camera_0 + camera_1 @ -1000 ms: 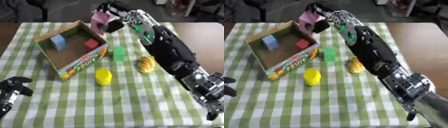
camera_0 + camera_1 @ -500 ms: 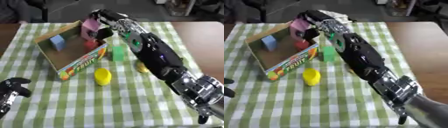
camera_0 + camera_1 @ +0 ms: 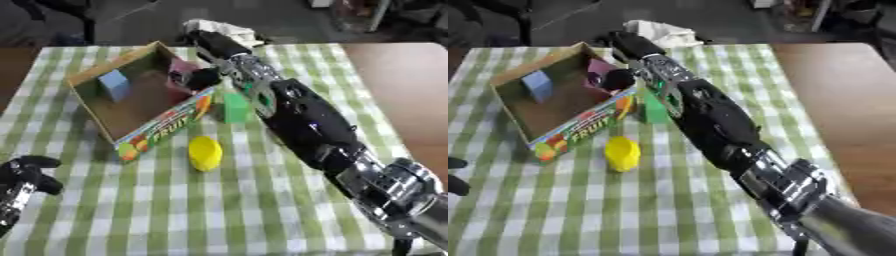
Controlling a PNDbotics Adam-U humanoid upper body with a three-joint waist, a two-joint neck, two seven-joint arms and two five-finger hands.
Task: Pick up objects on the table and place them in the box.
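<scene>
Pink block (image 3: 184, 66) sits inside the open cardboard fruit box (image 3: 162, 127), at its far right corner, beside a blue block (image 3: 114, 84); right hand (image 3: 203, 77) reaches over the box's right wall, fingers curled against the pink block; green block (image 3: 234, 106) and yellow lemon-shaped object (image 3: 205, 152) lie just outside the box; left hand (image 3: 24, 177) rests well apart, fingers curled, empty.

It looks like a home dining room or a staged test room: a brown wooden table (image 3: 833, 95) carries a green-and-white checked tablecloth (image 3: 262, 210), with dark floor and furniture legs behind.
</scene>
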